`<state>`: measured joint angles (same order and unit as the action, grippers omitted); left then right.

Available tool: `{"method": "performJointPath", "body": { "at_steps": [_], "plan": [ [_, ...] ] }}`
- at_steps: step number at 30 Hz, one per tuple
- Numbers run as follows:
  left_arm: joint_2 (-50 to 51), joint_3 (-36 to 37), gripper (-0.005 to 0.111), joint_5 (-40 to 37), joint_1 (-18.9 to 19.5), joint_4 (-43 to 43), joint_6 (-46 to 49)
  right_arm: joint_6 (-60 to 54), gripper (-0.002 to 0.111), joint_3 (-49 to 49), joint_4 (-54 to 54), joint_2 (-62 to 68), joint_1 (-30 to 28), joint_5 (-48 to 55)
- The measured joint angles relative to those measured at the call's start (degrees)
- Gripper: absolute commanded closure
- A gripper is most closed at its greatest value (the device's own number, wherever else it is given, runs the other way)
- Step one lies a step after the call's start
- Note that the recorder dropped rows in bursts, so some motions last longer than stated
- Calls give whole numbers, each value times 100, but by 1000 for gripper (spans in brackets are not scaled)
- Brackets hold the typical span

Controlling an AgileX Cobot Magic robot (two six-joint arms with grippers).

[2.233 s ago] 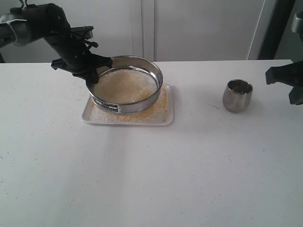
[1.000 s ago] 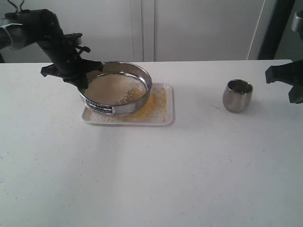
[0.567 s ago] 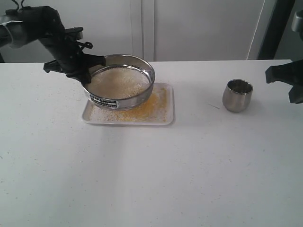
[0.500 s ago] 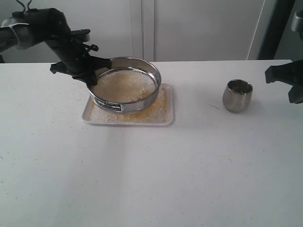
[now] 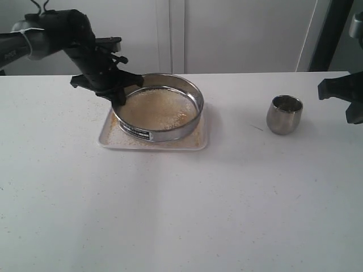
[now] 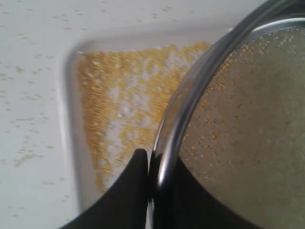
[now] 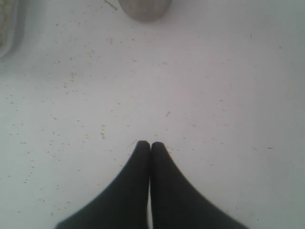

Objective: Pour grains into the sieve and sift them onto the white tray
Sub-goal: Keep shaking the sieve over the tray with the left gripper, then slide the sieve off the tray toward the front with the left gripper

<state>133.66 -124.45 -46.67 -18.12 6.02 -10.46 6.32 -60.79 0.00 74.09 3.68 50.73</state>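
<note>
The sieve point(image 5: 160, 108), a wide steel ring with a mesh bottom and a black label, hangs just over the white tray point(image 5: 199, 143). My left gripper point(image 5: 120, 93) is shut on its rim at the far left side. In the left wrist view one finger lies outside the sieve's rim point(image 6: 190, 95) and one inside, at my left gripper point(image 6: 159, 160). Whitish grains point(image 5: 156, 110) lie on the mesh, and golden grains point(image 6: 119, 105) cover the white tray point(image 6: 69, 143) below. My right gripper point(image 7: 150, 144) is shut on nothing above bare table, and shows dark at the right edge point(image 5: 351, 93) of the exterior view.
A small rounded steel cup point(image 5: 284, 114) stands on the table right of the tray, between it and my right arm; its bottom edge shows in the right wrist view as the cup point(image 7: 144, 9). Fine specks of grain are scattered over the white tabletop point(image 5: 181, 204).
My left gripper has swung the sieve left and then back right over the tray, a little right of where it was a second ago. The right gripper and the cup have not moved.
</note>
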Motion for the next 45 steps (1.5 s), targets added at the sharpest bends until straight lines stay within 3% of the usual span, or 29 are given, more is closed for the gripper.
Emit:
{"method": "performJointPath", "body": {
  "at_steps": [18,24,33,45],
  "plan": [
    [-94,0,107,-866,12,60,37,0,108,0,0,0,0,0],
    [-411,54,107,-893,-178,105,158,0,108,0,0,0,0,0],
    [-1738,2524,107,423,-189,107,330,0,108,0,0,0,0,0],
    [-2539,4237,107,1342,-266,704,981,0,108,0,0,0,0,0]
  ]
}}
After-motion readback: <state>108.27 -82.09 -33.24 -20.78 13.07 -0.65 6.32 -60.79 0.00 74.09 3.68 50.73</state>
